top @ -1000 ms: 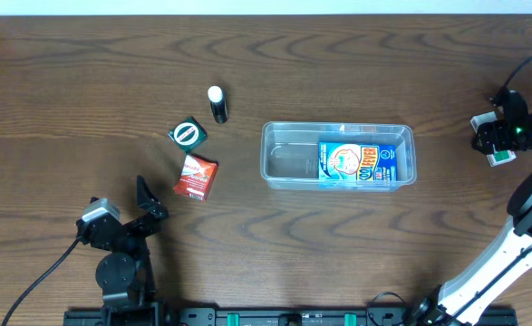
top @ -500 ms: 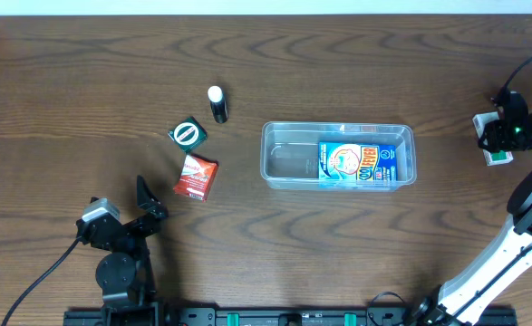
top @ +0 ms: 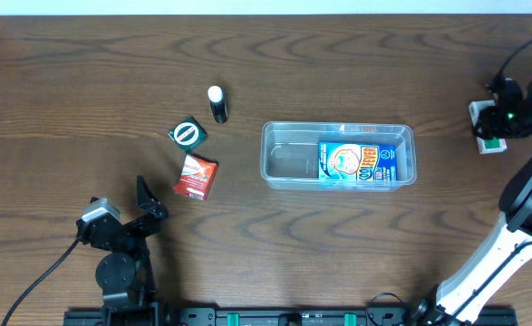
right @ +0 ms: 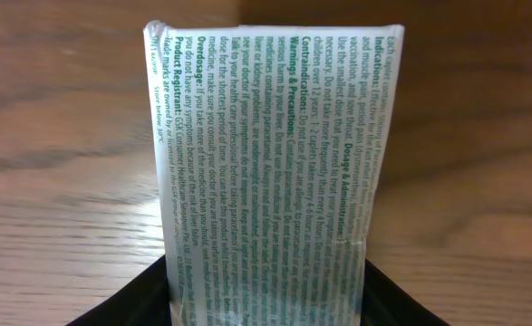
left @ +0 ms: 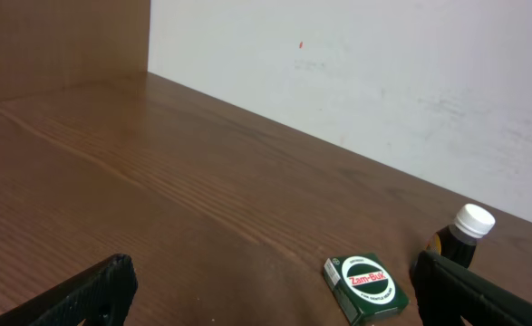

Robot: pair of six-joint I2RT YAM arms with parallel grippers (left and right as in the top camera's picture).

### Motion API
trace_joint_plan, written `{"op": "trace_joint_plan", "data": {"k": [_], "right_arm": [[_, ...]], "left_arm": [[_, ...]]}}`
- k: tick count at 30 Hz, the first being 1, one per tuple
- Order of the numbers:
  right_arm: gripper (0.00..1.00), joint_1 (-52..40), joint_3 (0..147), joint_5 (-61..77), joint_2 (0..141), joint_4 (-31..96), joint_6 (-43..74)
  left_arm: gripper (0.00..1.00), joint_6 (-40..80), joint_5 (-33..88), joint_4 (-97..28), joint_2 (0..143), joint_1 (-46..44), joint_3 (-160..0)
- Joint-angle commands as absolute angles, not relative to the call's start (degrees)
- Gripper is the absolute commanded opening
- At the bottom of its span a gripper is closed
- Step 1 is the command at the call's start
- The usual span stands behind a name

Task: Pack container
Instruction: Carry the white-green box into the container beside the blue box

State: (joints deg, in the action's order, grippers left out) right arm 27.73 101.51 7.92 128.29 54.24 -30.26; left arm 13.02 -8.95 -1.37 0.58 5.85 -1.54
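Note:
The clear plastic container [top: 285, 166] lies right of the table's centre with a blue packet [top: 361, 164] flat in its right half. My right gripper [top: 496, 122] hovers at the far right edge, well clear of the container, shut on a white packet with green print [top: 489, 139]; that packet fills the right wrist view [right: 270, 154], upright between the black fingers [right: 125, 303]. My left gripper [top: 150, 201] rests open and empty at the front left. In the left wrist view its jaws stand wide apart [left: 275, 308].
A green Zam-Buk box [top: 188, 134], a red sachet [top: 196, 177] and a small dark bottle with a white cap [top: 217, 104] lie left of the container. The box [left: 368, 286] and the bottle [left: 460, 237] also show in the left wrist view, ahead of the left gripper.
My right gripper has shifted a little toward the far side of the table with the white packet in it. The left arm has not moved.

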Motion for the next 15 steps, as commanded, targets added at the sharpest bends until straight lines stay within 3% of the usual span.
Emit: {"op": "trace_joint_plan", "data": {"k": [1,15], "right_arm": [[0.50,25.0,102.8,8.4,123.0,54.7,-29.2],[0.51,8.7,102.8,8.4,96.6,62.6,-29.4]], "left_arm": [[0.98,11.8,-9.2,-3.2,0.2,6.0,-0.2],[0.98,11.8,-9.2,-3.2,0.2,6.0,-0.2]]}}
